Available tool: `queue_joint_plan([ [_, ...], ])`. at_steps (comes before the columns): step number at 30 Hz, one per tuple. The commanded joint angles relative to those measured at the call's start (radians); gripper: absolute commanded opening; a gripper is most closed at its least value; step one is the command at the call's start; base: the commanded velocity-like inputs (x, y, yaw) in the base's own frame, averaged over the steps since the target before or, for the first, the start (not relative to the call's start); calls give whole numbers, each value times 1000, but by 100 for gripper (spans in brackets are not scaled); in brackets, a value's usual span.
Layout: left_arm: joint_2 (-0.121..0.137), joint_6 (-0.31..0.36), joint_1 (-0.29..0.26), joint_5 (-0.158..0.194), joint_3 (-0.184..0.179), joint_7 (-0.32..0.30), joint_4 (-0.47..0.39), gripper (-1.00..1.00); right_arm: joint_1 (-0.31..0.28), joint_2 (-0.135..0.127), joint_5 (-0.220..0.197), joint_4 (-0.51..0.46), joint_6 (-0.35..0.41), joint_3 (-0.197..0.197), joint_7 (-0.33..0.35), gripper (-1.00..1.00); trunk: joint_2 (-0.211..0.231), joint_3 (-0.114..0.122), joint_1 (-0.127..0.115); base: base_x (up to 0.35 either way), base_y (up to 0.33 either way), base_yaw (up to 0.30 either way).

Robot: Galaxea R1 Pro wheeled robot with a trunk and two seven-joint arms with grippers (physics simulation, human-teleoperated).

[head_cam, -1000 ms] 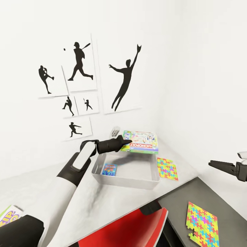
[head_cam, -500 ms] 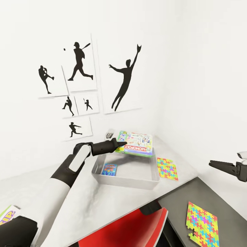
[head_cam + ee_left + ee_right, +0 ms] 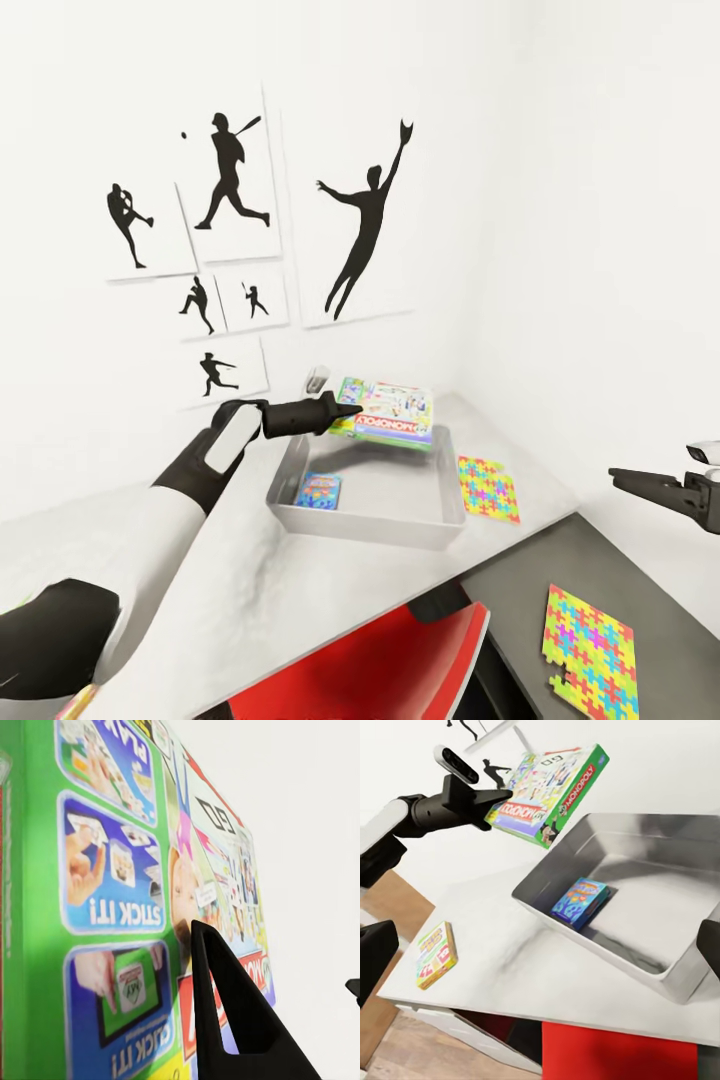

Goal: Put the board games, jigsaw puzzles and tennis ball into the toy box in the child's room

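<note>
My left gripper [image 3: 345, 413] is shut on the green-edged Monopoly board game [image 3: 388, 411], holding it in the air over the far rim of the toy box [image 3: 352, 526]. From the left wrist, one finger [image 3: 240, 1020] lies across the game's printed face [image 3: 112, 892]. A blue printed box [image 3: 321, 491] lies inside the toy box. One jigsaw puzzle [image 3: 487, 488] sits on the pale table right of the bin, another [image 3: 590, 640] on the dark side table. A small yellow, green and red game [image 3: 436, 954] lies on the table [image 3: 502, 967]. My right gripper [image 3: 640, 482] hovers open at the right. The tennis ball is out of view.
A red chair [image 3: 385, 655] is tucked under the table's near edge. Baseball silhouette pictures [image 3: 235, 180] hang on the white wall behind the table. The table ends in the room's corner just beyond the bin.
My left arm has carried the Monopoly game to the left along the bin's far rim. The right gripper and the bin stayed put.
</note>
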Motion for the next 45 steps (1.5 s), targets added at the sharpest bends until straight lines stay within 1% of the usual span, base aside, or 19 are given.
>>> queue_joint_plan([
  [1, 0, 2, -6, 0, -2, -4, 11, -100, -1, 0, -1, 0, 4, 0, 3, 100, -2, -4, 1, 0, 0, 0],
  [8, -1, 3, -19, -2, -2, 9, 43, -100, -1, 1, 1, 0, 4, 1, 5, 100, -2, -15, 1, 0, 0, 0],
  [13, -6, 2, -22, -2, -3, 35, 50, -100, -1, 1, 1, 0, 4, 0, 5, 100, -2, -23, 1, 0, 0, 0],
  [18, -34, 2, -23, -2, -4, 104, 54, -100, -1, 1, 1, 0, 4, 0, 5, 100, -2, -31, 1, 0, 0, 0],
  [21, -48, 2, -23, 0, -3, 127, 54, -100, -1, 1, 1, 0, 4, 0, 5, 100, -2, -36, 1, 0, 0, 0],
  [26, -58, 2, -23, 5, -3, 138, 51, -100, -2, 1, 2, 0, 4, -1, 5, 100, -2, -44, 1, 0, 0, 0],
  [45, -69, 0, -23, 13, 0, 146, 52, -100, -3, 1, 1, 0, 4, -2, 5, 100, -2, -75, 1, 0, 0, 0],
])
